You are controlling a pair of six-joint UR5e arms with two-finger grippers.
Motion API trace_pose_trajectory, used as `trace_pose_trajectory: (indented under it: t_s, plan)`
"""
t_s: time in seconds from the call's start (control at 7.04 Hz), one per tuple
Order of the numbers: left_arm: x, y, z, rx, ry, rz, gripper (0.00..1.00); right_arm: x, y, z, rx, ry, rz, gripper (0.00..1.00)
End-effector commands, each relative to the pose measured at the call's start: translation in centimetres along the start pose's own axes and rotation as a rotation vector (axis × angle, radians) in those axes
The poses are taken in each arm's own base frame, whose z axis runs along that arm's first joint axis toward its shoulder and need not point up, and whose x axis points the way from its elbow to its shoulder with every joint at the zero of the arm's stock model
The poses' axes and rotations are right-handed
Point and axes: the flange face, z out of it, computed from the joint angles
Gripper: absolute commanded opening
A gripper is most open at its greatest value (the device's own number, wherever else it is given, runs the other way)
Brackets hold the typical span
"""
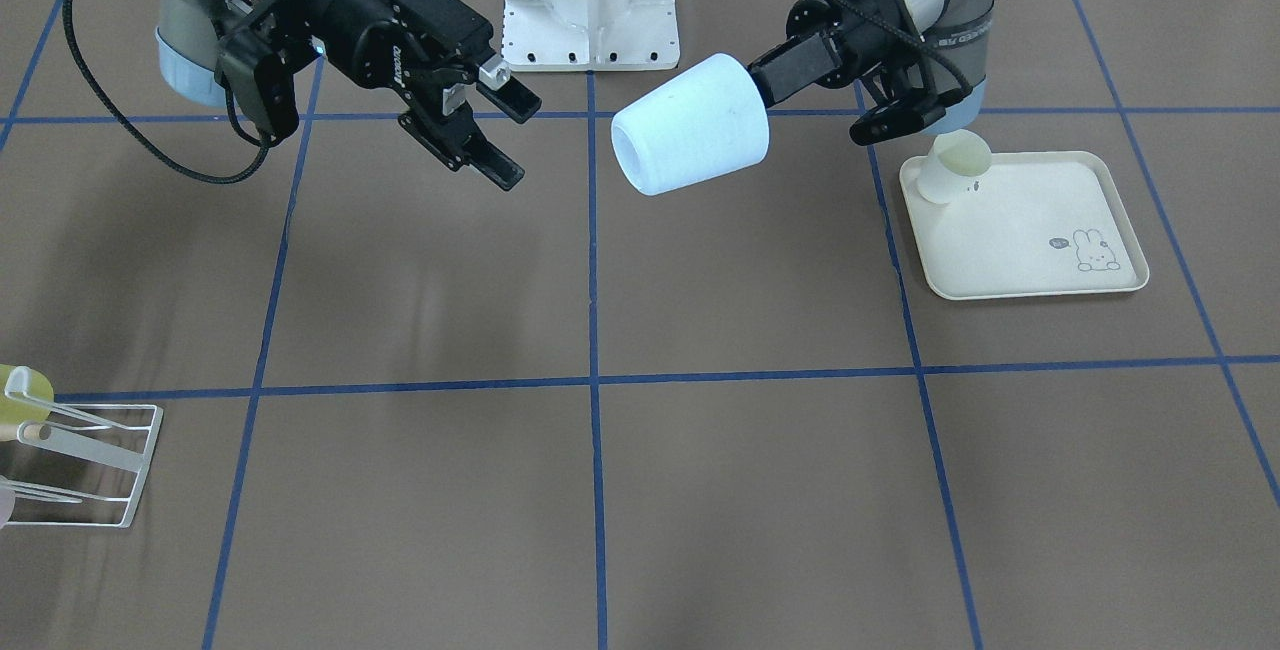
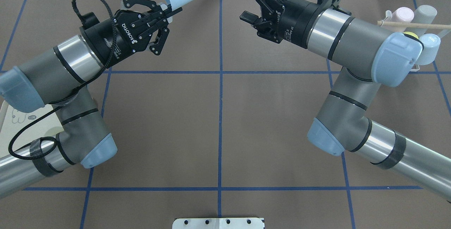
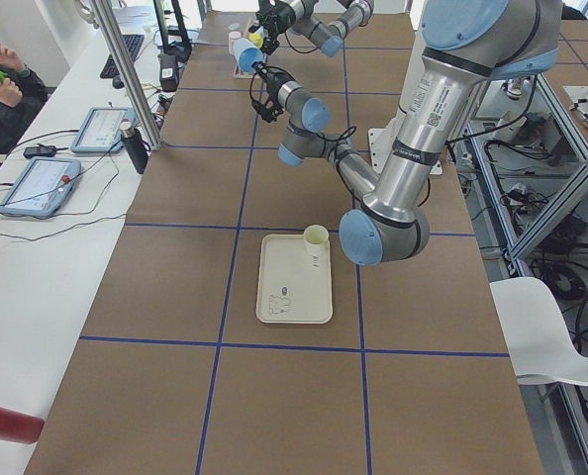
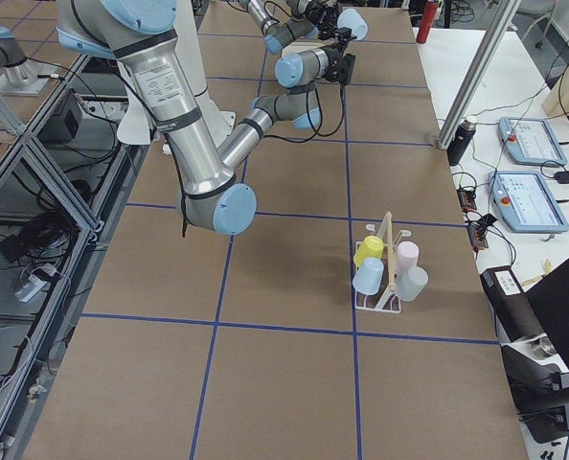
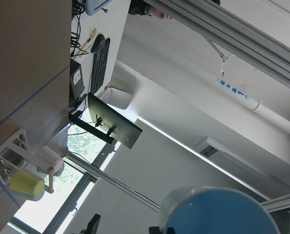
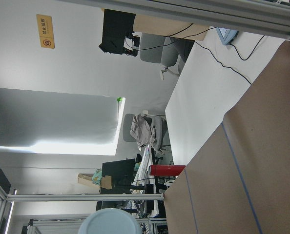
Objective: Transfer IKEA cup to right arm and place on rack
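Left fingers (image 1: 785, 75) seemingly pinch cup (image 1: 690, 125) — above brown, blue-taped table (image 1: 600, 490).

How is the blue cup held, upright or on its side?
On its side: the blue cup sticks out sideways from the left gripper, its narrow end toward the open right gripper.

Clear gap mid-table between the base of the blue cup (image 1: 690, 125) and the right gripper (image 1: 520, 142), jaws spread; at right, four cups (image 4: 411, 283) crowd the rack (image 4: 388, 235).
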Motion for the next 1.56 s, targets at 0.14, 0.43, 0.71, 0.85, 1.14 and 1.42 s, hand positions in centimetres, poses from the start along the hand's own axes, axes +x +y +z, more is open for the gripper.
trace_pose_trajectory:
  t_s: [0.14, 0.43, 0.71, 0.85, 1.14, 1.42]
  plan:
    - [-0.6, 1.9, 2.3, -0.017, 0.009, -0.018, 0.0, 0.3, -0.3, -0.1, 0.011, -0.049, 0.08, 1.0]
    - [-1.9, 1.8, 2.8, -0.011, -0.01, -0.026, 0.0, 0.7, 0.2, -0.1, 0.026, -0.087, 0.091, 1.0]
    - [-2.2, 2.0, 3.0, -0.012, -0.014, -0.026, 0.0, 3.5, 0.1, 0.4, 0.02, -0.136, 0.102, 1.0]
    - [-2.7, 2.4, 3.2, -0.016, -0.017, -0.032, 0.0, 4.1, 0.0, 0.4, 0.02, -0.134, 0.103, 1.0]
    - [-4.3, 2.6, 4.9, 0.002, -0.012, -0.036, 0.0, 4.1, 0.1, 0.4, 0.02, -0.134, 0.104, 1.0]
    - [-4.7, 2.3, 5.2, 0.012, -0.019, -0.032, 0.0, 4.0, 0.2, 0.5, 0.019, -0.136, 0.105, 1.0]
